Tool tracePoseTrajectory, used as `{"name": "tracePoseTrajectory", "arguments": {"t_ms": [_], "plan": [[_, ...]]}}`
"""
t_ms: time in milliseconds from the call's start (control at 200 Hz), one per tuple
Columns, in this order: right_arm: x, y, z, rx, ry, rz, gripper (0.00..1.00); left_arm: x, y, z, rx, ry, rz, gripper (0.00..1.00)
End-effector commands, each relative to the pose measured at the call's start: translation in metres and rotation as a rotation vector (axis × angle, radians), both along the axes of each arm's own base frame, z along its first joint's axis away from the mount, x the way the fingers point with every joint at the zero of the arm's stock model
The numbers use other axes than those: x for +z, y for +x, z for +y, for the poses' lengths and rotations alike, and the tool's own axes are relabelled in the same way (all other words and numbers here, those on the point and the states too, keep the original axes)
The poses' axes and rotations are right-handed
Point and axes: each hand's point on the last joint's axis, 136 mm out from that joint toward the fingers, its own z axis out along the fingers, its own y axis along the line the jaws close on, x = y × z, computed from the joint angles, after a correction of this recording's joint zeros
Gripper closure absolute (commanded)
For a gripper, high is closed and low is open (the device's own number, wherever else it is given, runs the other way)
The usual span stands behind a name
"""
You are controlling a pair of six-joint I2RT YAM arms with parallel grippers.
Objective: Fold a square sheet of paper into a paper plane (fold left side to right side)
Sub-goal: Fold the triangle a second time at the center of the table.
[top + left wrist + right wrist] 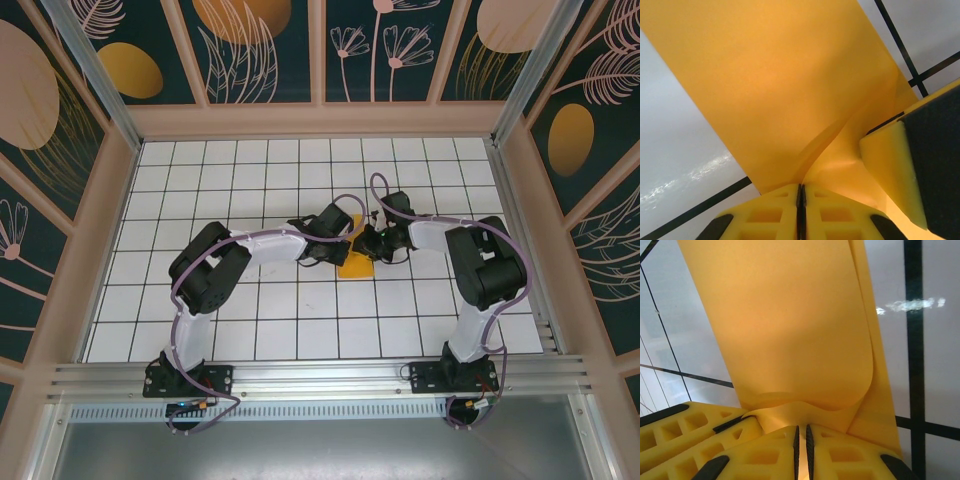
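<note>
In the top view the two arms reach inward and meet just right of the frame's centre. There the left fingers (347, 246) and right fingers (371, 245) are close together over the white gridded bench (250, 310). The square sheet of paper (355, 267) shows as a small orange-yellow wedge just below them.

In the left wrist view the left fingers (808, 198) are pressed together at the bottom centre, and the paper (785, 85) runs straight out of their seam, so they are pinching it. From there the sheet widens up across the middle and upper left of the frame, with a soft curved crease just above the fingertips. The right fingers (890, 160) come in from the lower right edge and touch the same sheet just beside them.

In the right wrist view the right fingers (816, 441) are closed to a thin slit at the bottom centre, not yet gripping the paper's (785, 325) edge. The sheet bends over above them in a rounded flap, with a second layer running down its right side. The left fingers (687, 435) sit at the lower left, against the paper.
</note>
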Motion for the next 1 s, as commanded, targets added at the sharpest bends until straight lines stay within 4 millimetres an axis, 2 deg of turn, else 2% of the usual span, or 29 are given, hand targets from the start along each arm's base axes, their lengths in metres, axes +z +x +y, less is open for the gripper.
{"name": "tracePoseTrajectory", "arguments": {"t_ms": [0,130,360,490,621,766,996], "plan": [[-0.026,-0.018,-0.013,0.006,-0.087,0.078,0.83,-0.006,0.000,0.004,0.018,0.016,0.013,0.80],[-0.032,-0.023,-0.016,0.000,-0.096,0.091,0.83,0.016,0.003,0.007,0.039,-0.005,-0.027,0.70],[-0.029,-0.020,-0.015,-0.001,-0.088,0.080,0.83,0.060,0.002,0.019,0.075,-0.040,-0.095,0.52],[-0.027,-0.018,-0.014,-0.002,-0.079,0.073,0.83,0.077,-0.008,0.021,0.063,-0.091,-0.098,0.50],[-0.026,-0.017,-0.013,-0.001,-0.077,0.071,0.83,0.090,-0.034,0.001,-0.043,-0.263,-0.034,0.55],[-0.026,-0.018,-0.013,0.000,-0.072,0.071,0.82,0.090,-0.055,-0.024,-0.128,-0.405,0.064,0.60],[-0.026,-0.017,-0.013,-0.001,-0.073,0.071,0.82,0.076,-0.062,-0.042,-0.178,-0.431,0.139,0.61]]}}
